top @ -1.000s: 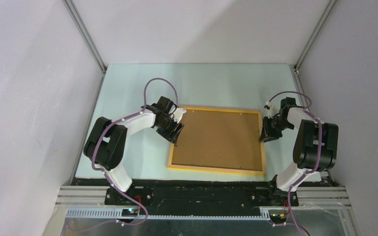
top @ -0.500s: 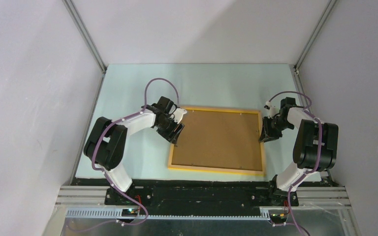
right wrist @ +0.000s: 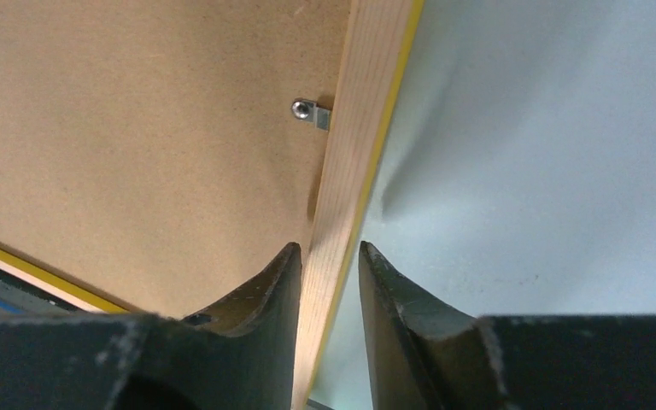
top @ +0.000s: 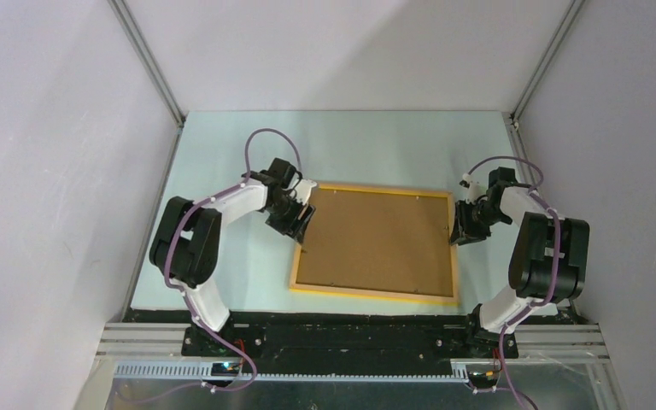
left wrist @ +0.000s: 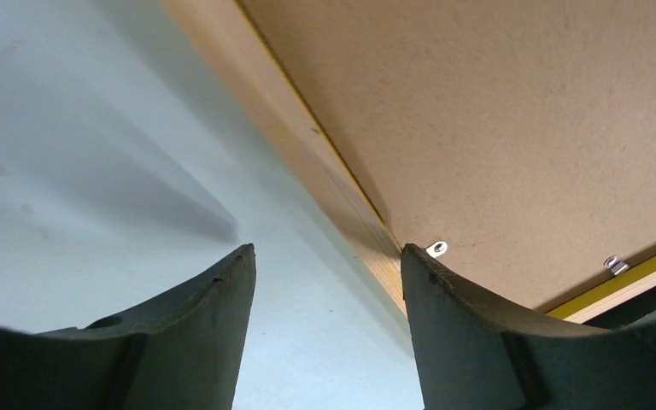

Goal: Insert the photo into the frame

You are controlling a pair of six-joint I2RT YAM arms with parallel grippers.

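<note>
Jaws of right gripper straddle right rail of frame, one finger each side, close against wood; clamped or just slack, cannot tell. Jaws of left gripper spread wide, released, at frame's left rail: one finger by rail, other over bare tabletop, grasping nothing. Frame lies face down, brown backing board uppermost, metal clip at rail. Photo not in view; likely sandwiched beneath board. Arms flank frame, probably to steady or turn it.

Brown backing board inside yellow-orange wooden frame on pale table; left gripper at left rail, right gripper at right.
</note>
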